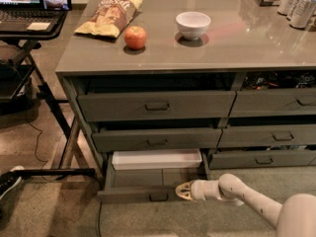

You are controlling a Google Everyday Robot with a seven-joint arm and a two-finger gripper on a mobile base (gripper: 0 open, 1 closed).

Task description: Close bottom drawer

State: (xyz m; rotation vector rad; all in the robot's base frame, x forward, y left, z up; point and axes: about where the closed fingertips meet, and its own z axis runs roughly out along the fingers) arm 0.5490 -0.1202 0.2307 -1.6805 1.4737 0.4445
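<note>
Task thing: the bottom drawer (128, 194), lowest of the left stack, sits partly pulled out toward the near side, with its front well forward of the two drawers above.
Inside it: we see a white tray (157, 159) at the far end of the drawer, and bare drawer floor between the tray and the front.
Handle: a small loop handle (158, 197) sits mid-front, and nothing is on it.
Pincer: the pincer (181, 191) is low, at the right end of the bottom drawer's front, on the near side, and seems to be touching the front panel.
Pincer state: it is pressed together. It carries nothing that we can see.
Arm: the arm (247, 197) comes in from the near right, sloping down toward the drawer.
Step in hand: we judge it to be the push-in, since the drawer is only part way home.
How to do it well: push straight toward the far side, square to the front. Contact is off-centre to the right, so we would watch for the drawer skewing and binding on its runners. Moving toward the handle would give a straighter shove. Keep the push level and go until the front lines up with the middle drawer (157, 139).
Risk: the tip could slip off the right edge, toward the lowest drawer of the right stack (261, 160).
Worktop: the worktop (256, 48) carries an apple (135, 37), a bowl (192, 23) and a chip bag (109, 15), none of them involved.
</note>
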